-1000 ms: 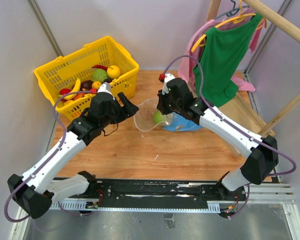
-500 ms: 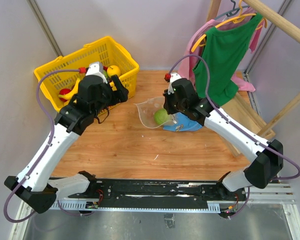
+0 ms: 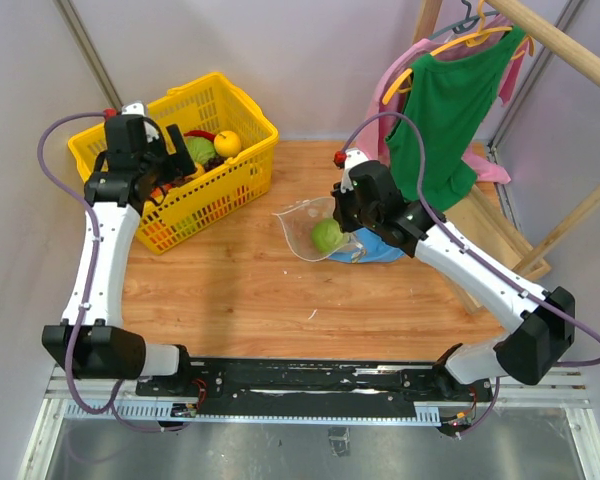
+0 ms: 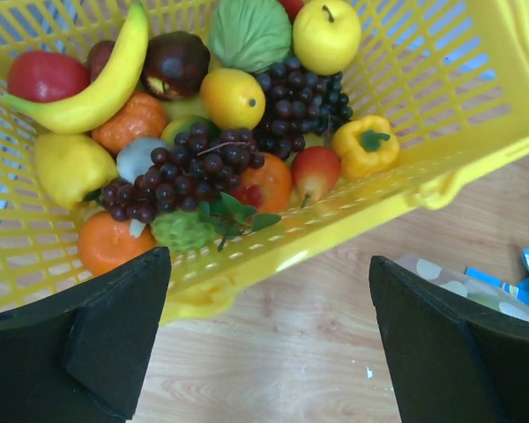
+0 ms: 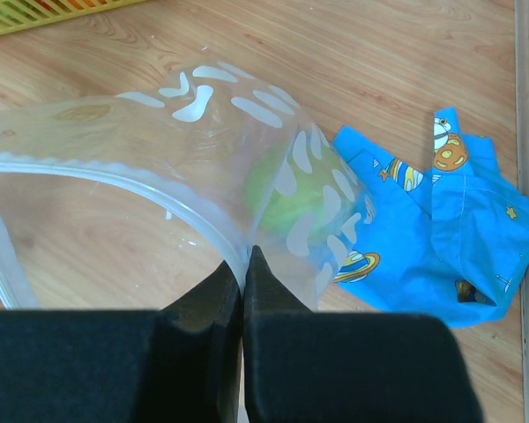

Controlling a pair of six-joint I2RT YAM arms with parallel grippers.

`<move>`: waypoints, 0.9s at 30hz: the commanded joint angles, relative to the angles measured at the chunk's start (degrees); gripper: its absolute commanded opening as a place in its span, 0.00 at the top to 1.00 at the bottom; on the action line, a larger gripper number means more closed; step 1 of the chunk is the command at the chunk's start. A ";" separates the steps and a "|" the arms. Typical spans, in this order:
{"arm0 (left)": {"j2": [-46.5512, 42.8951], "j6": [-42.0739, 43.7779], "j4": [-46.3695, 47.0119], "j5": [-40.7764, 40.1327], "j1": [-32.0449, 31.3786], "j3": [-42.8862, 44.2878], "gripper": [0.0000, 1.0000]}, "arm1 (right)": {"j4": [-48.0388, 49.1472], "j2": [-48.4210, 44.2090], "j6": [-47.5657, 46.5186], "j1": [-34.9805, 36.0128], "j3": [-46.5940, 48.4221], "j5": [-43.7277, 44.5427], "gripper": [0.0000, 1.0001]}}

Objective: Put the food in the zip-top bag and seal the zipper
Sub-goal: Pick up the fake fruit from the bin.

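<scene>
The left gripper (image 4: 264,352) hangs open, its two black fingers (image 4: 97,344) spread wide with nothing between them. Only their inner faces show, at the bottom corners of the wrist view. Just ahead of and below it sits the yellow plastic mesh basket (image 4: 476,123), its near rim under the gap between the fingers and its far corners cut off by the frame. Toy food is piled inside: a long yellow banana (image 4: 88,84), a pale green ribbed cabbage (image 4: 249,33), a bunch of dark purple grapes (image 4: 181,172) and a small yellow bell pepper (image 4: 366,145). Several pieces lie half buried under the grapes and are hard to identify.

The right gripper (image 5: 244,264) is closed, its fingertips pinched on the mouth edge of the clear, soft plastic zip-top bag (image 5: 159,115), right at the thin pale zipper (image 5: 115,174). Whether it holds one lip or both cannot be made out. The strip curves away to the gripper's left and runs out of frame. Just ahead of the fingertips, slightly to the right, a round green fruit (image 5: 286,203) sits inside the bag, blurred by the plastic and its white printed marks. Further right, touching the bag, a bright blue printed cloth (image 5: 432,229) lies crumpled on the wooden table (image 5: 379,53). In the overhead view the right arm covers part of the bag and cloth.
</scene>
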 commanded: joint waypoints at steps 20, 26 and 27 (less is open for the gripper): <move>2.78 5.32 -4.06 29.30 8.16 -7.24 0.07 | 1.28 -2.03 -1.63 -1.60 -1.59 1.20 0.99; 1.82 5.08 -6.57 31.38 6.72 -4.98 0.09 | 1.28 -1.76 -1.60 -2.11 -1.30 1.11 0.99; 1.67 5.04 -6.96 31.09 6.58 -4.66 0.09 | 1.28 -1.84 -1.63 -2.14 -1.43 1.11 0.99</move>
